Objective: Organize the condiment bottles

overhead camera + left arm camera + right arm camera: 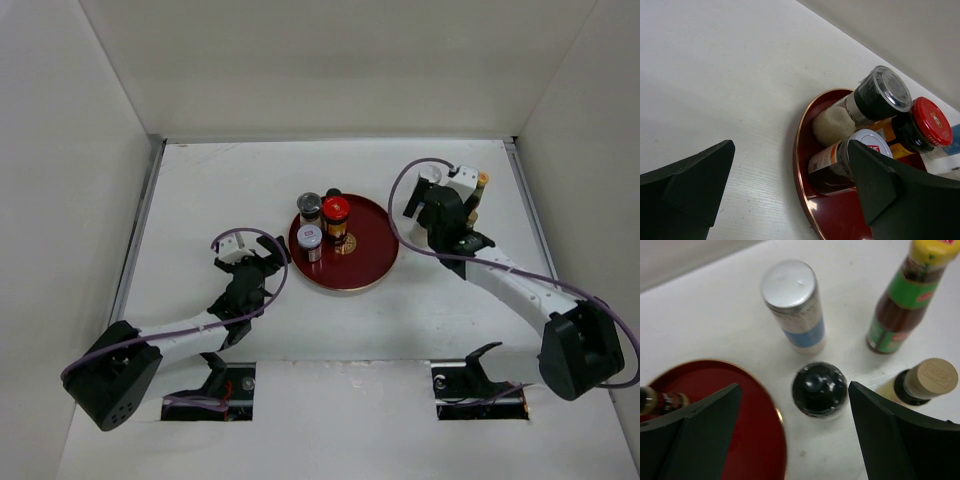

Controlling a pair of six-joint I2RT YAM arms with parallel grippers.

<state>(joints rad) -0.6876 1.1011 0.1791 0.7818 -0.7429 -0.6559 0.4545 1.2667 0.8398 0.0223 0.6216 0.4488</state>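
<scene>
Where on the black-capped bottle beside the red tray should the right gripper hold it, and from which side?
Grip the black-capped bottle around its round cap, probably coming in at a slant from the front. It stands upright, and the shaker behind it and the tan-capped bottle beside it leave little room for an approach from those sides.

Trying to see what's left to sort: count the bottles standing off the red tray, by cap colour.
Silver-lidded shaker: 1
Black-capped bottle: 1
Yellow-capped bottle: 1
Tan-capped bottle: 1
Total: 4
</scene>
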